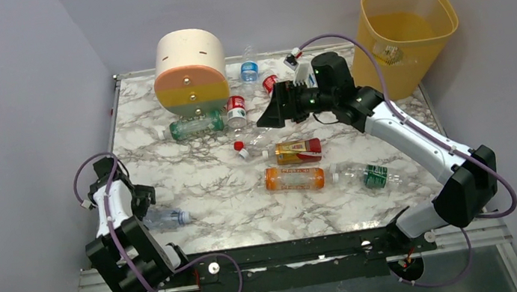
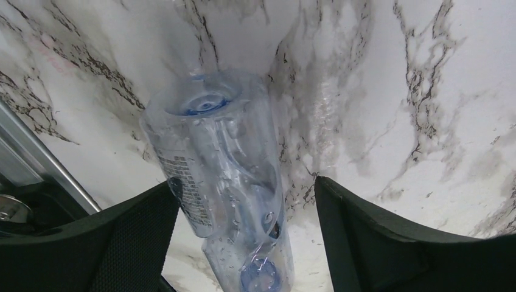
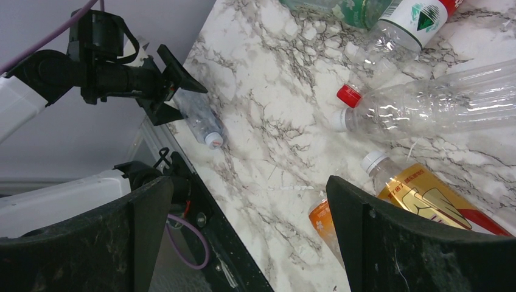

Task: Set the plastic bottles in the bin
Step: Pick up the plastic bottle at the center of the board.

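Observation:
My left gripper (image 1: 150, 213) is open low over the table's near left, its jaws astride a clear bottle with a blue cap (image 2: 225, 182); the left finger (image 2: 134, 237) is against it, the right finger stands apart. That bottle also shows in the top view (image 1: 168, 218) and the right wrist view (image 3: 199, 117). My right gripper (image 1: 267, 118) is open and empty above mid-table. Below it lie a red-capped clear bottle (image 1: 252, 147), a yellow-and-red bottle (image 1: 298, 151), an orange bottle (image 1: 294, 178) and a green-labelled clear bottle (image 1: 365, 175). The yellow-orange bin (image 1: 406, 32) stands at the far right.
A round cream-orange-yellow-green drawer unit (image 1: 189, 72) stands at the back. Around it are a green bottle (image 1: 196, 126), a red-labelled bottle (image 1: 236, 108), a blue-labelled bottle (image 1: 249, 69) and a red one (image 1: 270, 82). Grey walls close in the left, back and right.

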Available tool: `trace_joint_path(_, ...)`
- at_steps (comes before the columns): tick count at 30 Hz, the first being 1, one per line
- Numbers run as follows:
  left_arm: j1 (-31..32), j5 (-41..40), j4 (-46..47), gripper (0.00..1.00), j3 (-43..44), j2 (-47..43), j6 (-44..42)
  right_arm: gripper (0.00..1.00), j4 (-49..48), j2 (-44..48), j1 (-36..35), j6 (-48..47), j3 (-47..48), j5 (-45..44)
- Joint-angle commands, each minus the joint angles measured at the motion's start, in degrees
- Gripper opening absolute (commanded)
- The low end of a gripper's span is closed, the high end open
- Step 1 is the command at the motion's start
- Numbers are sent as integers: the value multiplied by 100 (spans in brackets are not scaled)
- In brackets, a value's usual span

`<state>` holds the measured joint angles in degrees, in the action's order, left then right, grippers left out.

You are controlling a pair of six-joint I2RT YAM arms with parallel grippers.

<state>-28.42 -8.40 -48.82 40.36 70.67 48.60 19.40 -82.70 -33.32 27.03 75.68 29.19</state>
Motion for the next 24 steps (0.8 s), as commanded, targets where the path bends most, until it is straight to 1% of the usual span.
trace_joint_path(1,-40,241,311,82,-66,94,-38,100,-94,31,-76,48,-62,-137)
trace_joint_path(5,-38,391,418,74,-126,96,-93,100,-118,34,-95,71,-110,-145)
trace_joint_path(10,-40,609,441,67,-143,-25,-182,100,-138,4,-109,70,-152,-151)
trace_joint_path(16,42,1217,463,59,-66,-437,-403,100,-197,-80,-160,96,-150,-120)
trace_joint_path(21,214,1634,347,57,58,-718,-594,100,-268,-147,-213,133,-164,-79)
trace_joint_path(24,428,1926,334,57,103,-897,-581,100,-308,-161,-243,166,-206,-25)
